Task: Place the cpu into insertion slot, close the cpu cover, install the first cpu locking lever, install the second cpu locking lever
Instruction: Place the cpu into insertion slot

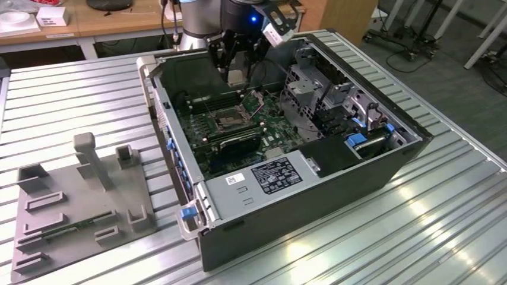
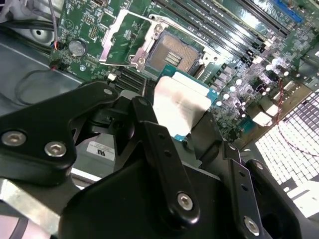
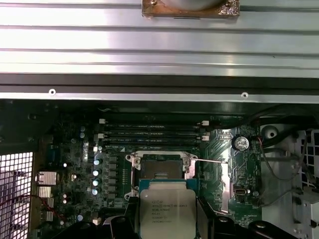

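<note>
Black gripper [image 1: 236, 69] clamps the flat silvery-tan square cpu [image 3: 167, 209].
In the exterior view, the dark, metal-framed insertion slot [image 1: 230, 123] lies at its six o'clock, well apart.

Silvery-tan cpu [image 3: 167, 209], green motherboard [image 2: 89, 25], black pincer [image 1: 236, 71], ribbed table [image 1: 79, 89]

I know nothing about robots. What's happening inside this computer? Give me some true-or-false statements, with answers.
1. The gripper holds the pale silvery square chip. True.
2. That chip already sits in the dark square metal-framed socket. False: the socket is empty and the chip is held above the board.
3. The thin silvery frame cover is swung open, off the socket. True.
4. The open black computer case lies on a wooden floor. False: it lies on a ribbed metal table.
</note>
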You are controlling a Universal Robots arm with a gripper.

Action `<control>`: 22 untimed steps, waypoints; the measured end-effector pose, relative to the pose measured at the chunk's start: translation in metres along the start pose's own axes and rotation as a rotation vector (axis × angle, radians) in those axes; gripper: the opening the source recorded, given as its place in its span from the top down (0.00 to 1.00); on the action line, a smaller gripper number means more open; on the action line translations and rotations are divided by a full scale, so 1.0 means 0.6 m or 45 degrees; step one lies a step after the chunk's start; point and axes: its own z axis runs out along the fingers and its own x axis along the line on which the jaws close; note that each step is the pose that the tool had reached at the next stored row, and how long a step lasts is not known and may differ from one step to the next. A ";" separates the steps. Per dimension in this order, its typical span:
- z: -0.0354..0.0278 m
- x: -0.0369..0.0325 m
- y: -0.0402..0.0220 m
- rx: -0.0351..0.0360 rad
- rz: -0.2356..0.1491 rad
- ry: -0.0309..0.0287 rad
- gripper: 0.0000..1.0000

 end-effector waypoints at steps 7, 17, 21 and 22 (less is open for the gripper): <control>0.001 0.000 0.000 -0.0002 0.000 0.0000 0.46; 0.028 0.002 -0.004 0.0000 0.000 0.0001 0.46; 0.039 0.002 -0.007 0.0002 0.000 0.0001 0.46; 0.042 0.002 -0.008 0.0002 0.000 0.0002 0.46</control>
